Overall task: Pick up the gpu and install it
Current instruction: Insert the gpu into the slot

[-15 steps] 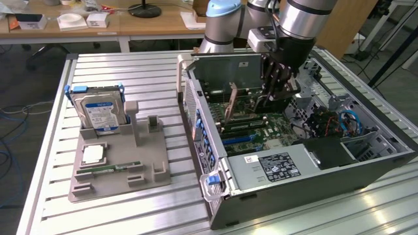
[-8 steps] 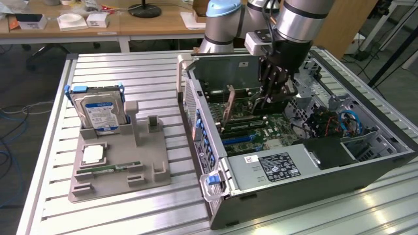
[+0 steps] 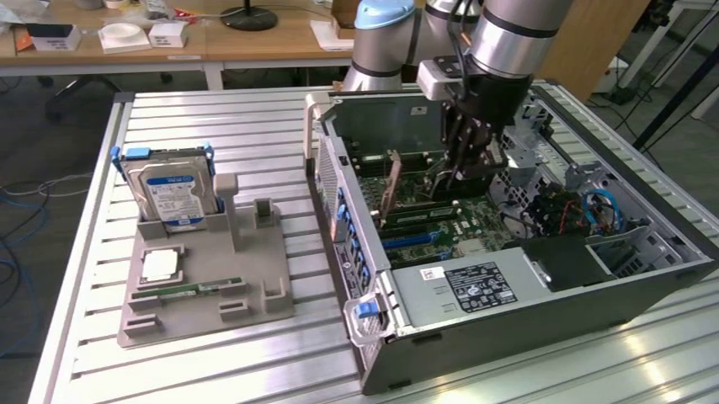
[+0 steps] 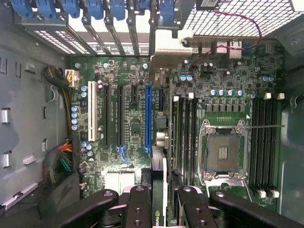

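The gpu point(image 4: 160, 142) hangs edge-on between my fingers point(image 4: 138, 204), its silver bracket point(image 4: 166, 54) pointing at the rear slot openings of the case. My gripper point(image 4: 161, 202) is shut on the card near its other end. The card hovers just over the motherboard point(image 4: 133, 128), lined up right beside the long blue slot point(image 4: 148, 118). In the exterior view my gripper point(image 3: 466, 172) reaches down into the open computer case point(image 3: 629, 286), and the gpu point(image 3: 395, 185) stands upright inside it, bracket end toward that view's left.
On the exterior view's left, a grey holder point(image 3: 208, 316) carries a silver hard drive point(image 3: 168, 189), a green memory stick point(image 3: 185, 290) and a small square chip point(image 3: 160, 265). Inside the case are the bare processor socket point(image 4: 223, 152), memory slots point(image 4: 266, 142), cable bundles point(image 4: 61, 161) and the power supply point(image 3: 472, 286).
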Tool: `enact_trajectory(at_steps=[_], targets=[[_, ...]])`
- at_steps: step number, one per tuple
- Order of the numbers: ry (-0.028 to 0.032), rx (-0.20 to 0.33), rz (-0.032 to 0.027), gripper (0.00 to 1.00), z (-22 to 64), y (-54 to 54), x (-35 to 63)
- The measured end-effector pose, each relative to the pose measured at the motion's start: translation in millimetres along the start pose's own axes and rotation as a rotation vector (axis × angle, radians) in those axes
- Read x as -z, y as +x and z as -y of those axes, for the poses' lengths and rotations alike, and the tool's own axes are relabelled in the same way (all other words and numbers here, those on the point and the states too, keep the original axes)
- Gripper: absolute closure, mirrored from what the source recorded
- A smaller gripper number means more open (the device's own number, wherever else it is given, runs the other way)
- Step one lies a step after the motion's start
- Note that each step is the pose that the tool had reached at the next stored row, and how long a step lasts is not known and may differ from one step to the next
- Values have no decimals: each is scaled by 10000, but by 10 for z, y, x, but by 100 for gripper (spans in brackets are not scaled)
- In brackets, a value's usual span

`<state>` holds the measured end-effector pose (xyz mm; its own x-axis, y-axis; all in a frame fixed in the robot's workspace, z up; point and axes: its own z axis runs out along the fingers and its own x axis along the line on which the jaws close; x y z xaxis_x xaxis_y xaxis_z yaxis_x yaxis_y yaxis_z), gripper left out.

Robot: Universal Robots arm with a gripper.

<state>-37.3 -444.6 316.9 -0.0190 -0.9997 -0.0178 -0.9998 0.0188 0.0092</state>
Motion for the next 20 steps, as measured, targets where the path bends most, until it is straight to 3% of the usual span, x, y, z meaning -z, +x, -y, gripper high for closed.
enact_trajectory(at_steps=[10, 15, 20], targets=[[22, 0, -1, 74, -27, 1, -50], [94, 8, 4, 74, -36, 2, -79], [102, 8, 3, 74, -71, 3, -109]])
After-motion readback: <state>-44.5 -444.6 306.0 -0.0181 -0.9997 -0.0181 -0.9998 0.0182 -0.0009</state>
